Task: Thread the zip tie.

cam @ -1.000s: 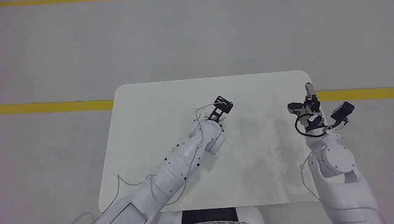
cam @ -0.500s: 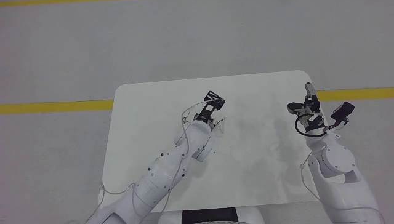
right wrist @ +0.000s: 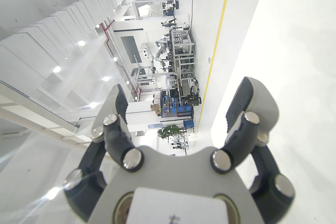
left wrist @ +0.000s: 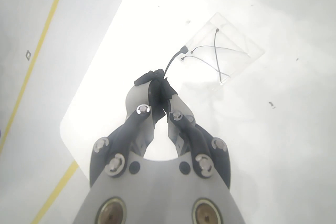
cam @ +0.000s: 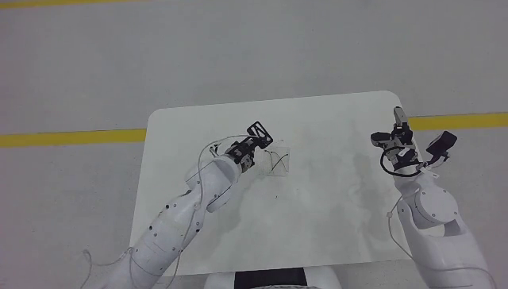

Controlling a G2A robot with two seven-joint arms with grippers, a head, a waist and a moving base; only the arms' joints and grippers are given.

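The left gripper [left wrist: 158, 83] is pinched shut on one end of a black zip tie [left wrist: 173, 59]. The tie's head reaches the near corner of a clear tray [left wrist: 258, 51] around the middle of the table [cam: 333, 210]. More thin ties [left wrist: 215, 51] lie crossed inside it. The right gripper [right wrist: 183, 93] hangs wide open by the table's right edge.

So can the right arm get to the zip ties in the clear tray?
Probably yes: bare table lies between the open right gripper and the tray. The left gripper, shut on a zip tie, sits close beside it, though.
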